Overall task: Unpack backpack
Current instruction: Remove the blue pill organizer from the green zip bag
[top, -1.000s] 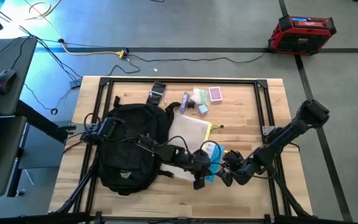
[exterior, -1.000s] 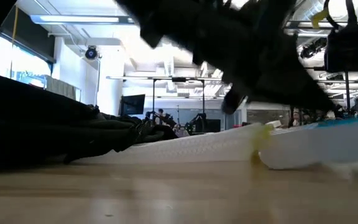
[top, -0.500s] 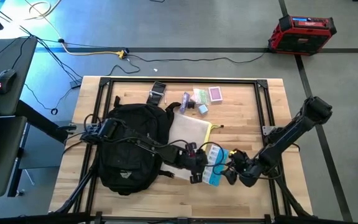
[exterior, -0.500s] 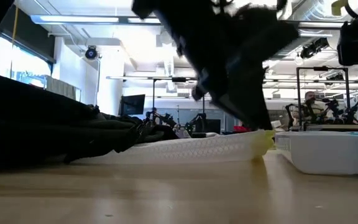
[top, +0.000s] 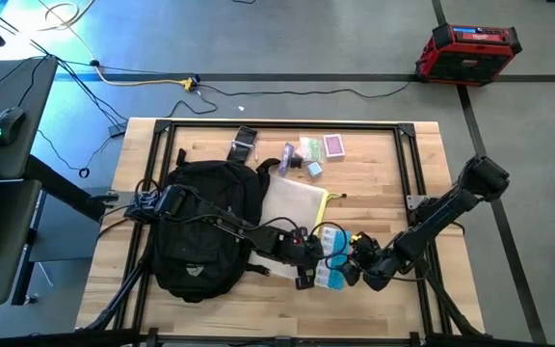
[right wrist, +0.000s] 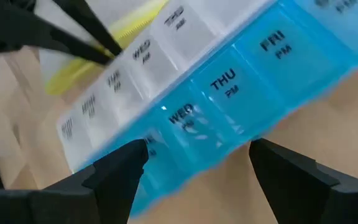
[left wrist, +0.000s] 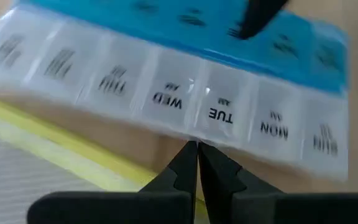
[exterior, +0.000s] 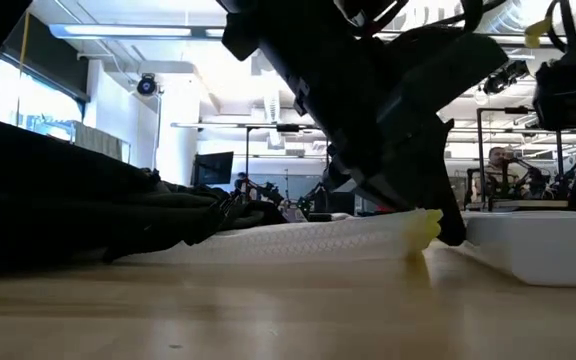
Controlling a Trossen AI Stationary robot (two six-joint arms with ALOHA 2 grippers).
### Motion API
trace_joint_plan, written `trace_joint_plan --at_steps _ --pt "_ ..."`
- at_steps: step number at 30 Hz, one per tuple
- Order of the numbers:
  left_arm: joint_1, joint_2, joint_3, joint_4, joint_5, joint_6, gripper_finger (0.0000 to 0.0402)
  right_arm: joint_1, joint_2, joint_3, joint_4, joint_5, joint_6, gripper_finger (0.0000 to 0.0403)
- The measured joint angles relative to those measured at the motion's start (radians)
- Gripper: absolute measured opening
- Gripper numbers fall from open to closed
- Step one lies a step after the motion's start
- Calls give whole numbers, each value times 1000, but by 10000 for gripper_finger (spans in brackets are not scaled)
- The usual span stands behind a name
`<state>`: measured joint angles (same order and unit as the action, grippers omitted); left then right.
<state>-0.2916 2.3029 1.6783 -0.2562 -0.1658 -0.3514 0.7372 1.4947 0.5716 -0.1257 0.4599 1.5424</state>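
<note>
Backpack sits on the left half of the table, and the left arm reaches across it, so the bag lies behind and to the left of the left gripper. That claw is pinched fully together, tips touching the white side of the weekly pill organizer just beside the translucent pouch with its yellow trim. Right gripper has its fingers spread wide at the organizer's blue edge. Compared with half a second back, the right claw has moved in closer to the left one, and the organizer has shifted with it
</note>
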Motion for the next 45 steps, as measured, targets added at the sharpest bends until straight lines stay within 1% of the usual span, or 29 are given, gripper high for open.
trace_joint_plan --at_steps 2,7,11,15,17,21,23,25,29,30,32,34,36,39,42,45 --pt "-2 6 0 26 9 -7 0 -12 1 0 17 12 -6 280" --pt "3 15 0 17 23 -11 0 -37 -5 -1 49 15 -38 280" --pt "10 17 0 32 -8 -12 0 -38 -17 3 142 -8 -77 280" --pt "22 17 2 33 -22 -12 0 -37 -17 3 226 -27 -159 280" --pt "24 17 2 31 -19 -12 0 -39 -17 4 234 -27 -163 280" --pt "24 17 2 39 -19 -12 0 -57 -13 4 187 -2 -148 275" --pt "23 17 2 38 -18 -12 0 -67 -13 4 173 2 -151 259" --pt "22 17 2 38 -17 -12 0 -73 -13 4 157 3 -155 227" --pt "16 2 2 19 -18 3 0 -72 -15 4 138 3 -146 120" --pt "13 -5 7 -5 -29 3 0 -69 -22 4 132 -4 -150 113" --pt "6 -16 28 -46 -38 6 0 -61 -39 4 122 -3 -175 113" --pt "-6 -43 36 -105 -85 20 0 -49 -77 4 105 16 -190 113" --pt "-24 -76 41 -122 -149 40 0 -44 -137 4 66 57 -193 113" --pt "-60 -126 42 -142 -247 65 0 -60 -262 4 -75 148 -200 113" --pt "-94 -158 42 -163 -312 88 0 -102 -403 4 -245 246 -192 113" --pt "-118 -165 42 -188 -338 94 0 -200 -529 4 -396 306 -191 113"
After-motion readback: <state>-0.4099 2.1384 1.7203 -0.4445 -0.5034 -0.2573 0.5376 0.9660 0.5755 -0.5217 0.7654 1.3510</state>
